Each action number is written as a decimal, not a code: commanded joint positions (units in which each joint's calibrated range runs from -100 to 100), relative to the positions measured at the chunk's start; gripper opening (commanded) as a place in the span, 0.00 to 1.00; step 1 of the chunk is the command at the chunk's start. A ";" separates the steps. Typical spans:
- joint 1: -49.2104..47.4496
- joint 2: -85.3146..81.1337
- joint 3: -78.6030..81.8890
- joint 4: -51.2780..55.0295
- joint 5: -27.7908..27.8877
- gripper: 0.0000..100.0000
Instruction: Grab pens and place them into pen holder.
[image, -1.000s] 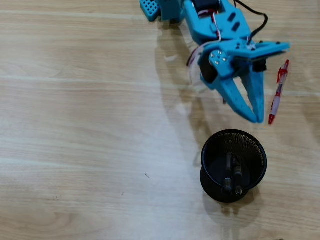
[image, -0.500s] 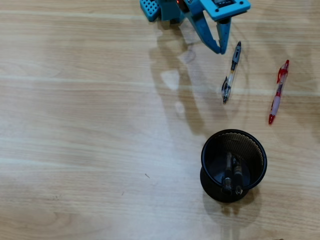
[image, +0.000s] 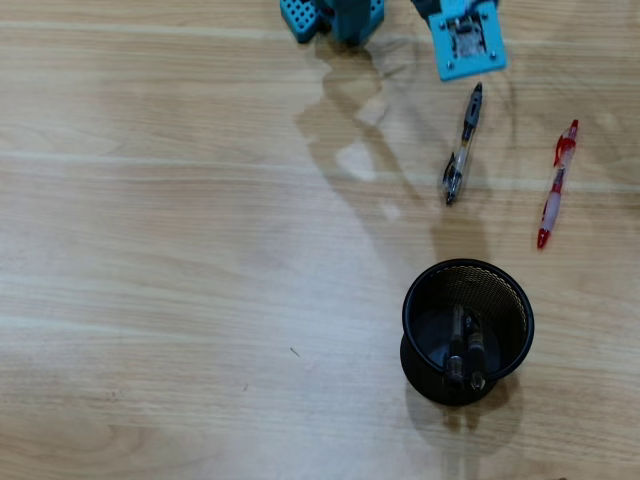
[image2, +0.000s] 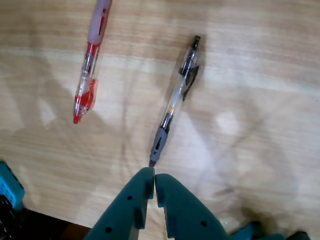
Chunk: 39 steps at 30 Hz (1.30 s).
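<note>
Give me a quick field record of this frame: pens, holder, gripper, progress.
pens_on_table: clear pen and red and white pen, lying apart, both untouched
pens_in_holder: two dark pens visible inside
holder: pen holder, upright, below the loose pens in the overhead view
gripper: gripper empty, fingertips together, just short of the clear pen's grey-grip end in the wrist view
table: wood-grain table
progress: two in, two left

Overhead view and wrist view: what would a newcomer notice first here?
In the overhead view, the black mesh pen holder stands low right on the wooden table with two pens already inside. Above it lie a clear-barrelled pen and, further right, a red and white pen. In the wrist view, the teal claw is closed and empty, just short of the clear pen's tip.
</note>
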 joint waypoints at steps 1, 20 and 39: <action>-1.08 11.01 -11.25 0.54 -2.76 0.02; -2.82 24.34 -22.38 9.83 -6.84 0.25; -8.22 42.26 -21.21 -2.56 -10.87 0.25</action>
